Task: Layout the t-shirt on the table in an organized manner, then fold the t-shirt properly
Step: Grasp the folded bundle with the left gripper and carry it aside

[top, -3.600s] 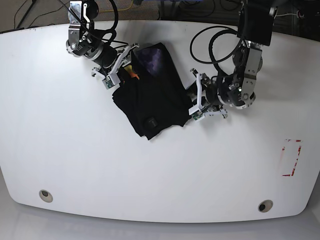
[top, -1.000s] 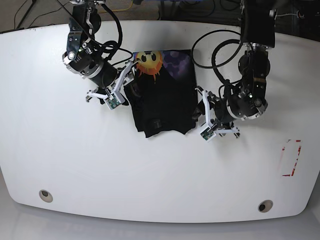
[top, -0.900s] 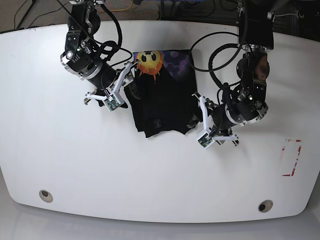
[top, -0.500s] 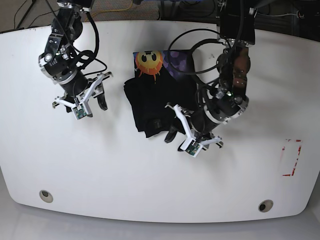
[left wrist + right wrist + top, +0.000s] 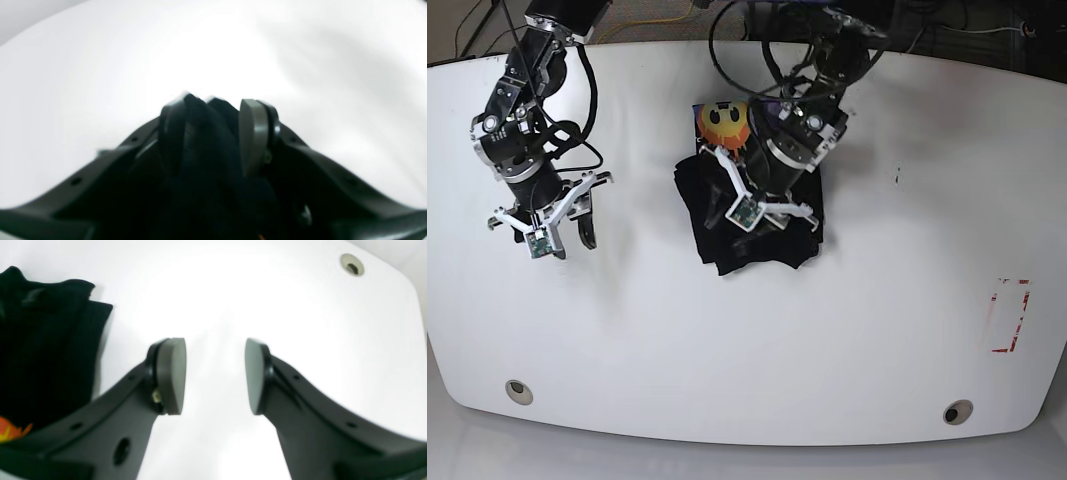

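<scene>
Left claw (image 5: 745,200) is moving over the t-shirt (image 5: 757,225), up above the middle of the bundle, and its wrist view shows black fabric bunched up between the two grey pads (image 5: 252,135), but the cloth lies below them, not gripped. Right claw (image 5: 555,232) is way off at about 9 o'clock from the shirt, well apart from it, jaws standing open with nothing but bare white tabletop (image 5: 727,350) between the pads (image 5: 171,375). From that wrist view the shirt's dark edge (image 5: 46,350) sits off at 10 o'clock.

Shirt's near the middle-top of the tabletop, folded into a chunky, roughly rectangular wad. Long axis runs pretty much 12 to 6, tilted slightly. The orange-yellow sun face (image 5: 724,122) peeks out at the 12 o'clock end, a bit of purple just beside it; the 6 o'clock end is plain black with a ragged, lumpy hem.

Fabric looks soft, matte and wrinkly. Tabletop is glossy white with rounded corners, two round grey grommet holes (image 5: 518,390) near the 6 o'clock edge and a red-outlined rectangle mark (image 5: 1009,315) at about 4 o'clock.
</scene>
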Robot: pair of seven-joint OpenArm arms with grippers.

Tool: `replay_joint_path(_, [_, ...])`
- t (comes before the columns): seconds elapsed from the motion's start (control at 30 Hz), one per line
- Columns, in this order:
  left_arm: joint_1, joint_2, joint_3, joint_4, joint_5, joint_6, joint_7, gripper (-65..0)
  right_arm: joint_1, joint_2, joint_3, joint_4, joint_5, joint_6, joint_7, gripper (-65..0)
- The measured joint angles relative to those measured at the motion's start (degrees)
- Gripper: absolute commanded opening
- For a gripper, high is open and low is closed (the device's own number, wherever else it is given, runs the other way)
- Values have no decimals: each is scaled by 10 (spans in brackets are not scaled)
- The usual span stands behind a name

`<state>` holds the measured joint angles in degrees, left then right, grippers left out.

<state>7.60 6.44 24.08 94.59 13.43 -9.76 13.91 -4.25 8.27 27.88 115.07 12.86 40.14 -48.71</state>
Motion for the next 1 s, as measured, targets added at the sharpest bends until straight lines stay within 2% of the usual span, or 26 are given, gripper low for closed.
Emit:
replay_joint_path(0.13, [37, 0, 4, -5, 18, 18, -31, -399, -1, -1, 3, 0, 3, 0, 0, -379])
replay_joint_path(0.33, [53, -6, 2, -51, 19, 23, -33, -399, -5, 0, 6, 0, 0, -1, 0, -379])
replay_joint_path(0.53, [58, -41, 3, -94, 14, 21, -54, -399, -6, -2, 5, -8, 4, 0, 0, -380])
replay_joint_path(0.63, [57, -62, -13, -95, -23, 12, -66, -399, -7, -2, 5, -12, 2, -1, 0, -380])
replay_joint_path(0.77, [54, -105, -36, -94, -77, 12, -76, -399, -9, -2, 5, -11, 4, 0, 0, -380])
replay_joint_path(1.0, [56, -215, -46, -90, -155, 19, -96, -399, -16, -2, 5, -12, 3, 0, 0, -380])
